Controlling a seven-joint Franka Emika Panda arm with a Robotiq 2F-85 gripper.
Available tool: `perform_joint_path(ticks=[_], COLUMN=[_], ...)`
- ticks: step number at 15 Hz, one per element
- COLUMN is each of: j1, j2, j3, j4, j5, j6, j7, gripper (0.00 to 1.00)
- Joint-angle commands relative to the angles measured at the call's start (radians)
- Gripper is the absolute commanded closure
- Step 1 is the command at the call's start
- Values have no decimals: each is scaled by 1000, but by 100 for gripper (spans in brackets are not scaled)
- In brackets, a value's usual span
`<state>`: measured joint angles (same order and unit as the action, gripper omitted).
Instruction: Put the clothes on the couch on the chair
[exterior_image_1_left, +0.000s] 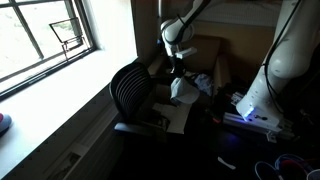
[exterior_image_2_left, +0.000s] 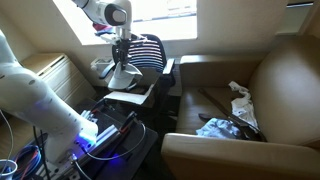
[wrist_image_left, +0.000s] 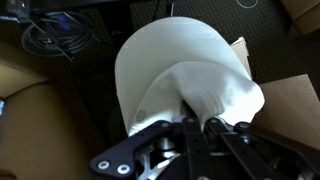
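Note:
My gripper is shut on a white cap that hangs from the fingers. In both exterior views the gripper holds the white cap just above the seat of the black office chair. The cap and gripper hang beside the chair's ribbed back. More clothes stay on the tan couch: a white piece and a blue-dark pile.
A flat white sheet or box lies on the chair seat under the cap. Cables and a blue-lit device sit on the floor by the robot base. A window and sill run along one side.

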<state>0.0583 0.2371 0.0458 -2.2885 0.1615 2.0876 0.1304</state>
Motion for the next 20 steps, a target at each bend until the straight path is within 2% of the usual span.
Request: perform_joint_path(ticks=[1, 10, 11, 13, 17, 18, 19, 20], j1=[19, 1, 16, 14, 12, 10, 19, 43], j2=[13, 74, 73, 77, 79, 81, 81, 82], j3=[36, 155, 131, 145, 146, 143, 131, 98], j4=[-53, -120, -98, -103, -103, -102, -104, -109], j5=[30, 176, 132, 140, 140, 136, 115, 63], j6=[207, 731, 654, 700, 705, 699, 697, 702], j7=[-76, -231, -174, -182, -183, -187, -173, -135], gripper=[99, 99, 97, 97, 97, 72, 71, 66])
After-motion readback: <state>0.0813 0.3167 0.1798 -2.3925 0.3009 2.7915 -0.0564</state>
